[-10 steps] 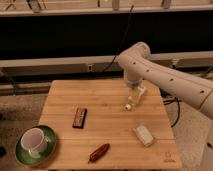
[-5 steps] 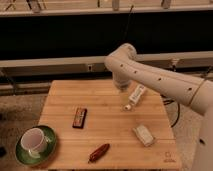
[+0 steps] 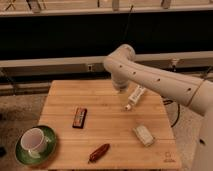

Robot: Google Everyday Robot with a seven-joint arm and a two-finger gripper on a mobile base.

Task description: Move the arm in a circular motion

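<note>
Recorded a leftward shift of the arm (image 3: 155,82) over the last second, with its bulbous elbow (image 3: 121,61) carried from above the right-of-middle of the table toward the far middle, then nearly at rest in the final half second. Noted the gripper (image 3: 129,105) kept over almost the same spot meanwhile, still pointing nearly straight down. Judged this to be one arc of the circular sweep under way, with the loop not yet closed.

Found the gripper hanging over the far right part of the wooden table (image 3: 60,102). Could not tell whether open or closed, but found nothing held. Located the arm's elbow above the gripper, and the long white segment running off toward the right edge of view.

Found dark bar (image 3: 79,117), pale packet (image 3: 143,135), reddish-brown item (image 3: 99,152) and cup (image 3: 34,141) on green saucer (image 3: 49,133) all apart from the gripper, toward the near side.
</note>
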